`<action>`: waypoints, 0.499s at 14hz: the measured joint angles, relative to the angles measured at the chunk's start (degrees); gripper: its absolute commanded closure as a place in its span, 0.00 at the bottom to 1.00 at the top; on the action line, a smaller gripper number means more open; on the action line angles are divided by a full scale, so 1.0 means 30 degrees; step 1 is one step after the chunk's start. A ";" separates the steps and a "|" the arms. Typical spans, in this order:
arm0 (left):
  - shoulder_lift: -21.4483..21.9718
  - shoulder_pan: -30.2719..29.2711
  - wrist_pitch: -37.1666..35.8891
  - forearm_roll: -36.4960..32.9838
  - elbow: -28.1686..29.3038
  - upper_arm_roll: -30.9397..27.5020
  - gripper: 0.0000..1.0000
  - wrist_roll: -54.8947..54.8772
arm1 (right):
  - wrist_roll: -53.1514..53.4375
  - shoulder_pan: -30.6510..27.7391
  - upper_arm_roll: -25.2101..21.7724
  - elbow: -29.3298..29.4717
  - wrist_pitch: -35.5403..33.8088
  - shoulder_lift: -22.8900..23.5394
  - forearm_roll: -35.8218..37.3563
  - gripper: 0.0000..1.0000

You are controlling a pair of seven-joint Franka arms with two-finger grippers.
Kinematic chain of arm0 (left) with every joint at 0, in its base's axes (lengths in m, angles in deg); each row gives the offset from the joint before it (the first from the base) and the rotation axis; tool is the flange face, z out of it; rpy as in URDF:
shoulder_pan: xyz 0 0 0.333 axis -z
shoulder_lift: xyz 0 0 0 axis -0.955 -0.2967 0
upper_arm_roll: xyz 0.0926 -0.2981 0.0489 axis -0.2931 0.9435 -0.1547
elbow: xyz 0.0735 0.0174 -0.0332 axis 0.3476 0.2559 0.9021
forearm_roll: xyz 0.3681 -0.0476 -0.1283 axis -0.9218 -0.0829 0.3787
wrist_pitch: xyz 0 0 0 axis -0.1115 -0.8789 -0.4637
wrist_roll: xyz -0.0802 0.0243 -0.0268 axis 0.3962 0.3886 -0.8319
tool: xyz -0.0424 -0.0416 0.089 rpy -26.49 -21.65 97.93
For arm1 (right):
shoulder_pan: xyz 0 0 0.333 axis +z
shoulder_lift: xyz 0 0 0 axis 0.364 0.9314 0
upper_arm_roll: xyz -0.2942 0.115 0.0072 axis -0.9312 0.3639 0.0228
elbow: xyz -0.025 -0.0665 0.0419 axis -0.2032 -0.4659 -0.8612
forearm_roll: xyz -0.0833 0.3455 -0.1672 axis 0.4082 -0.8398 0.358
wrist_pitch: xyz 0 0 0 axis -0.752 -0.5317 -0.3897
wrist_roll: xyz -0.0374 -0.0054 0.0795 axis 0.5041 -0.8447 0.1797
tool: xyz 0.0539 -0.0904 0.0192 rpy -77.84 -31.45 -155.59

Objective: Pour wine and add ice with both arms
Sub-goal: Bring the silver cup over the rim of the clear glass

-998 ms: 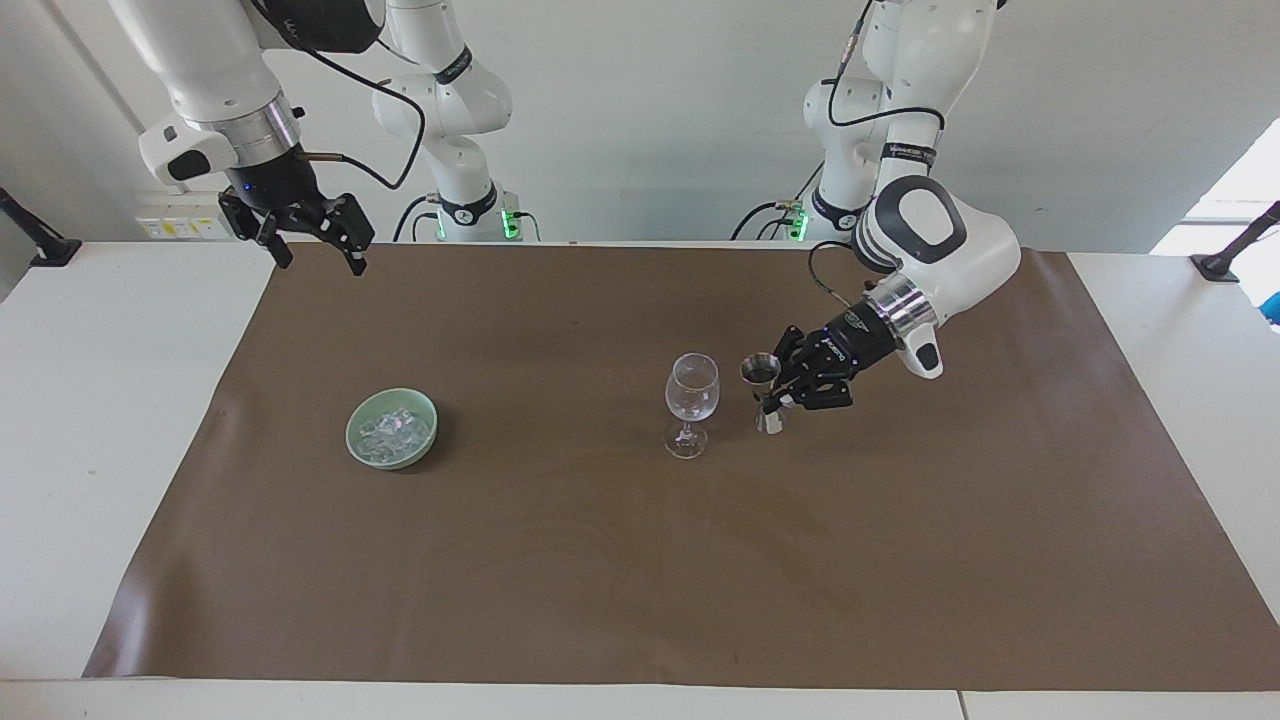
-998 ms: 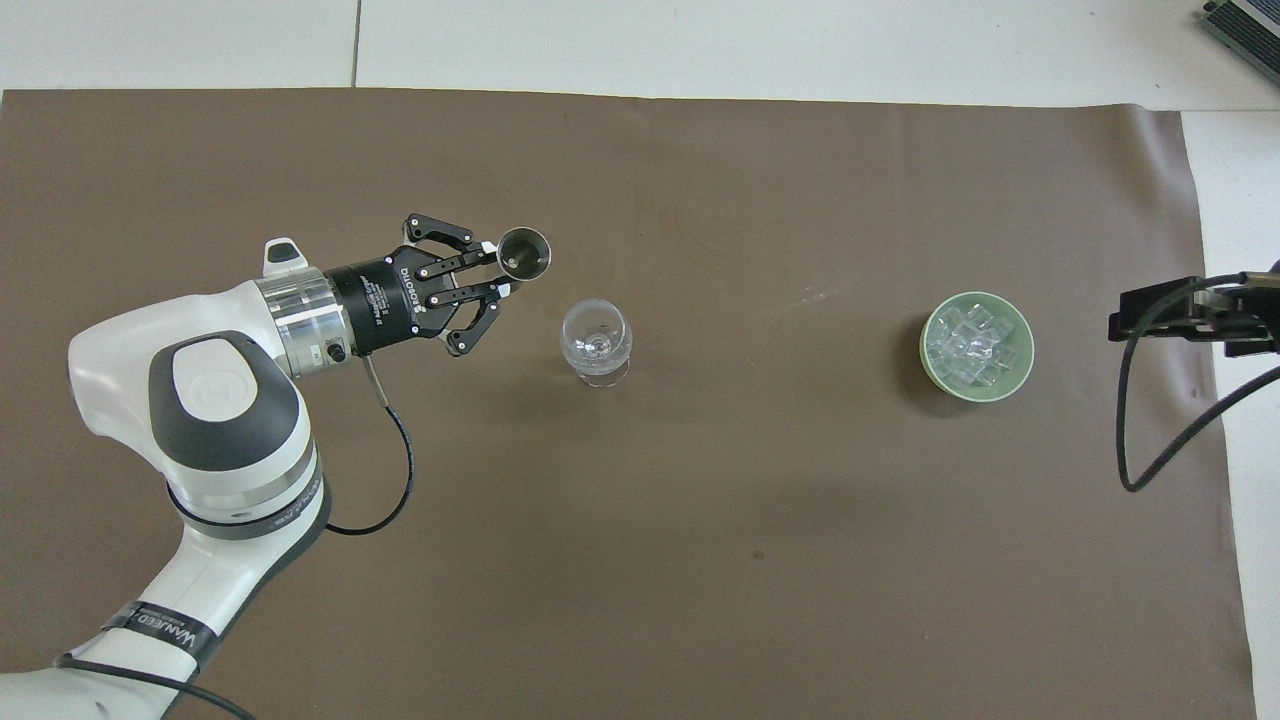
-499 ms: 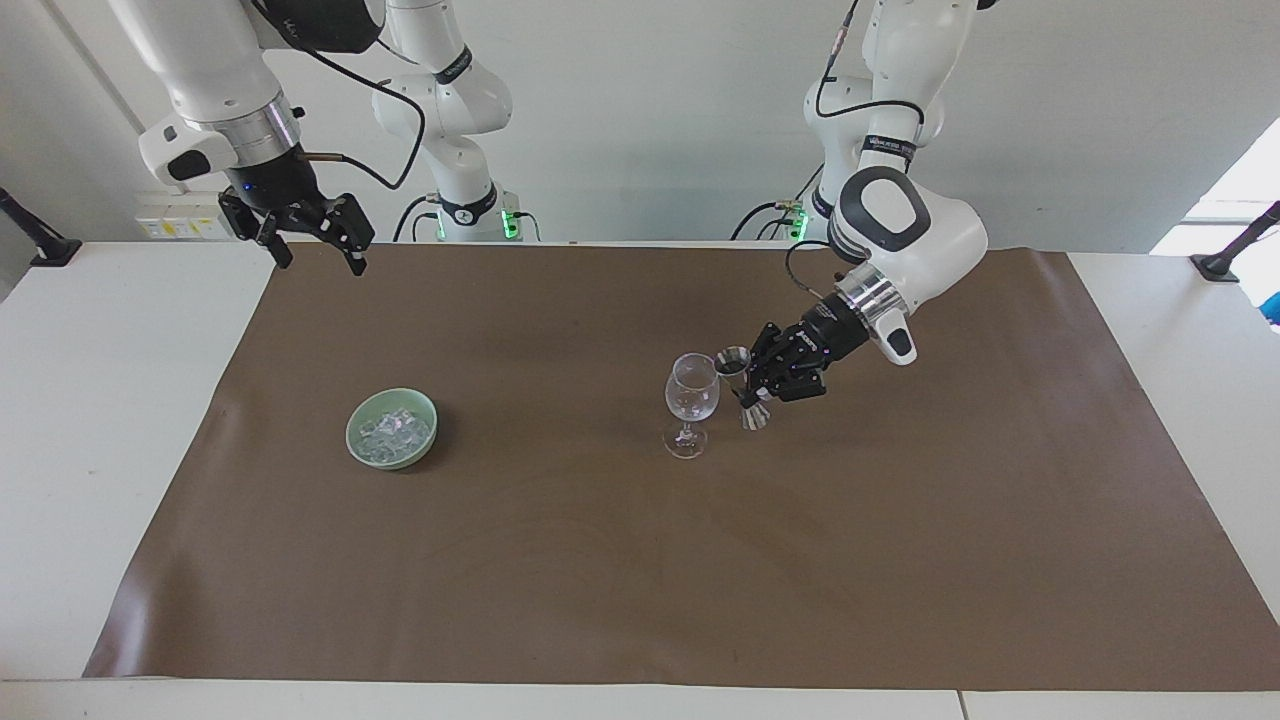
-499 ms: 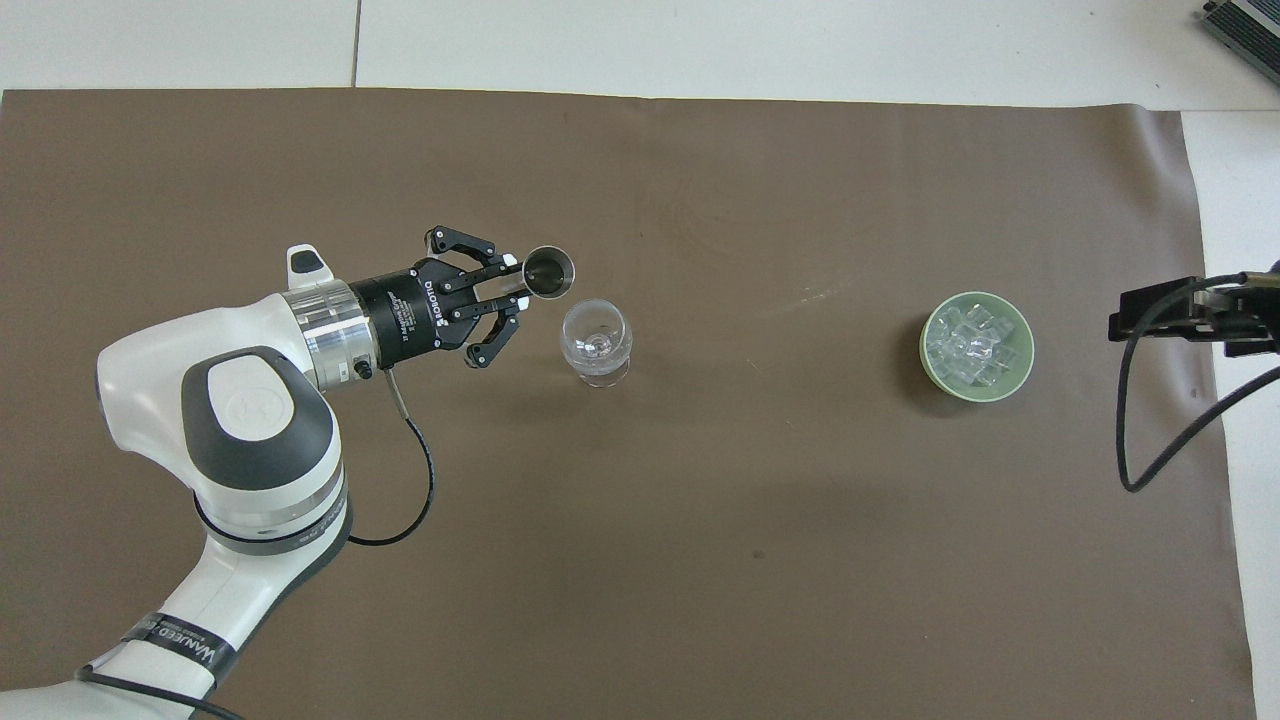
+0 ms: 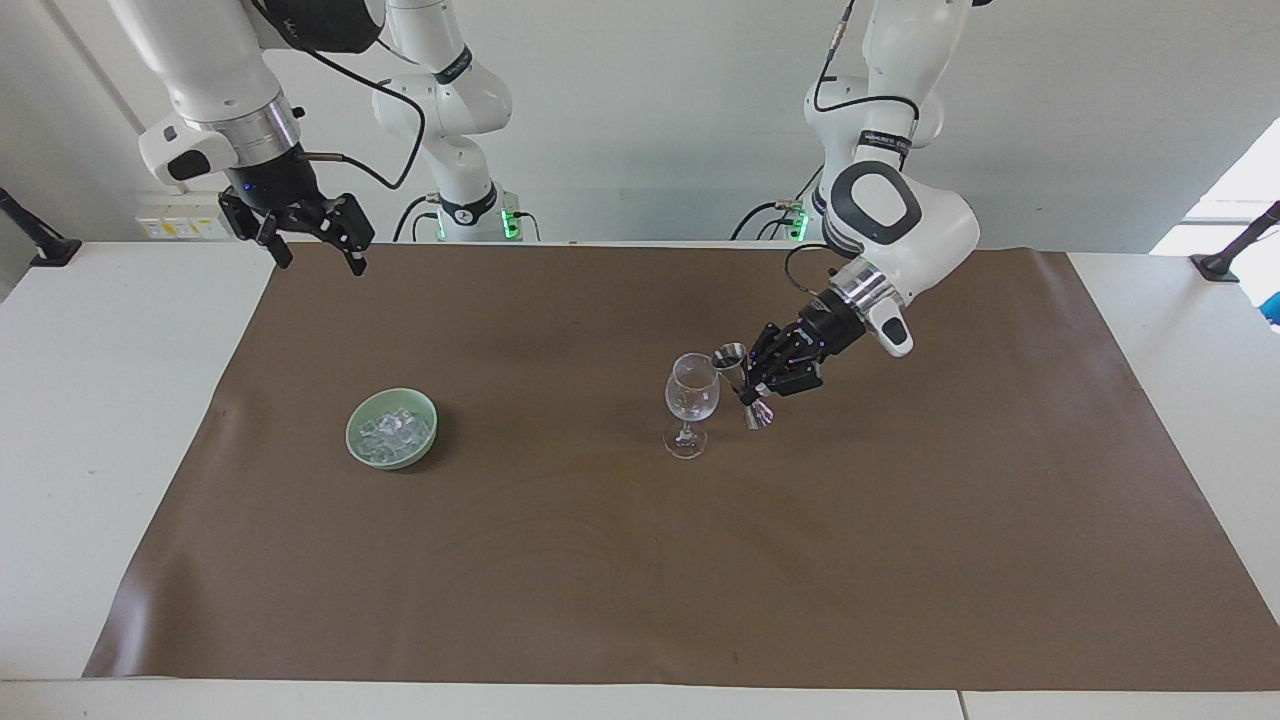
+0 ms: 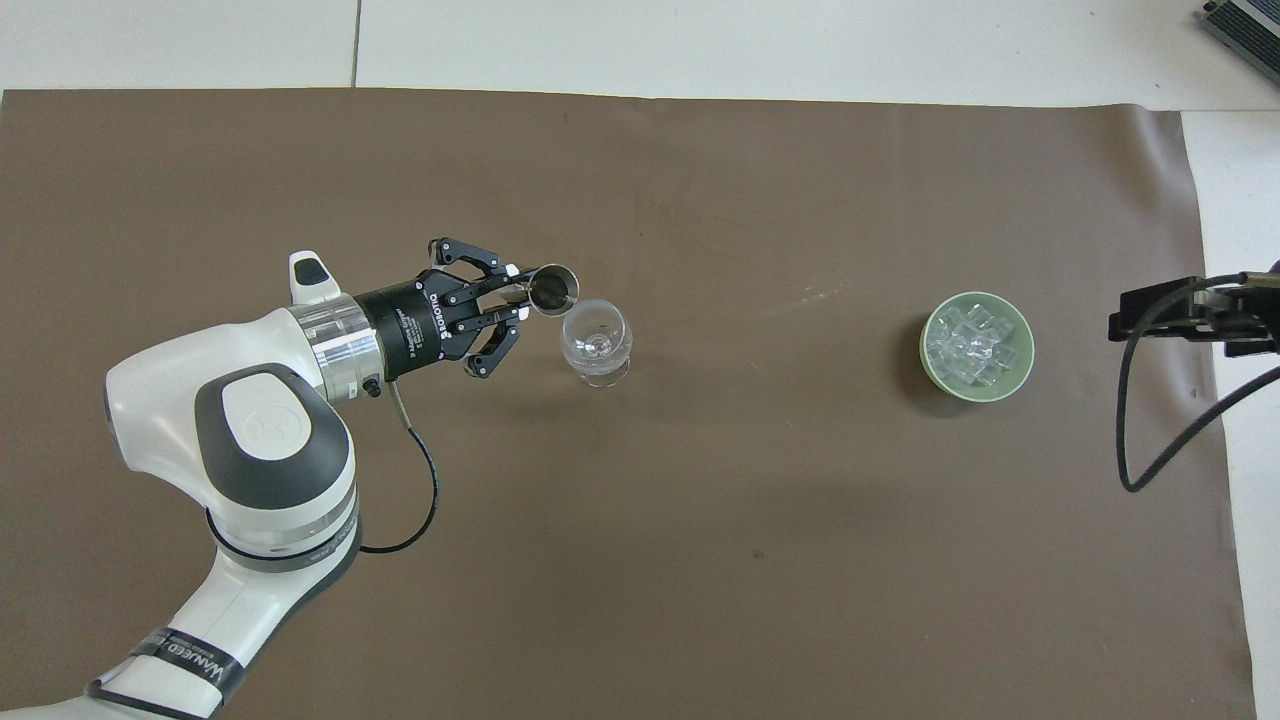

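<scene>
Jigger [image 5: 741,381] tilted in left tool [image 5: 752,392], mouth toward glass [image 5: 691,398].

"ROBOTIQ" printed in white on left gripper [image 6: 517,300] body; "WANJEED" readable on black band [image 6: 180,655] around left arm [image 6: 250,470].

Mat [image 5: 600,560] plain brown, no pattern, on white table [image 5: 100,450]. Bowl [image 5: 356,443] pale green w/ clear-whitish ice [image 5: 392,430] in it. Wine glass [image 5: 691,392] on mat clear; jigger [image 5: 742,380] beside it silver metal. Arms white – dk grey joint caps, silver wrists, blk cables; left gripper [image 5: 757,391] & right gripper [image 5: 318,243] blk.
</scene>
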 measured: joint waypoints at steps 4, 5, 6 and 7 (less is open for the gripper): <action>0.0035 0.0226 0.0534 -0.0009 0.0040 -0.0006 1.00 -0.1354 | 0.0000 0.0000 0.0000 0.0000 0.0000 0.0000 0.0000 0.00; 0.0035 0.0316 0.0795 -0.0009 0.0061 0.0011 1.00 -0.1649 | 0.0000 0.0000 0.0000 0.0000 0.0000 0.0000 0.0000 0.00; 0.0035 0.0417 0.1033 -0.0009 0.0073 0.0014 1.00 -0.1857 | 0.0000 0.0000 0.0000 0.0000 0.0000 0.0000 0.0000 0.00; 0.0035 0.0514 0.1261 -0.0009 0.0082 0.0013 1.00 -0.2178 | 0.0000 0.0000 0.0000 0.0000 0.0000 0.0000 0.0000 0.00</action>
